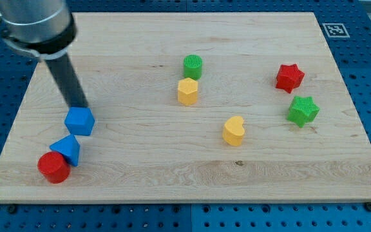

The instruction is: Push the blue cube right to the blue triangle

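So, only one camera view here. The blue cube (79, 121) sits at the lower left of the frame on the wooden board (192, 174), and the blue triangle (66, 149) is just below it, a hair to the left, with barely any gap; I can't tell if they actually touch. A red cylinder (53, 167) is pressed up against the triangle's lower-left side.

My tip (80, 107) comes down from the upper left and ends right at the cube's top edge, touching it or close enough. So the cube lies just in front of the tip, toward the frame's bottom, with the triangle further along that same line. There's no jaw on this rod, nothing to open or clamp, just that contact. I'd guess a short nudge toward the frame's bottom closes the gap.
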Robot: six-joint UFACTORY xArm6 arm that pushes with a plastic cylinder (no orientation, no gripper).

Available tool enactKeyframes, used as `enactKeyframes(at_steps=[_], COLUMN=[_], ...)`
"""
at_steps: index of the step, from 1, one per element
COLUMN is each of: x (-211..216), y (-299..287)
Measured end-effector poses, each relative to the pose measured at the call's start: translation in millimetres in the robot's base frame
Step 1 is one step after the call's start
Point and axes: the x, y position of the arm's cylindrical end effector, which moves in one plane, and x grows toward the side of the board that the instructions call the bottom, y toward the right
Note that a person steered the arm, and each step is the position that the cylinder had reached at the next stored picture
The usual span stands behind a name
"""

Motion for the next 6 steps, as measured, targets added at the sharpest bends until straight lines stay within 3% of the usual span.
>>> enactKeyframes(at_steps=[2, 6], x=[2, 30], y=[-19, 47])
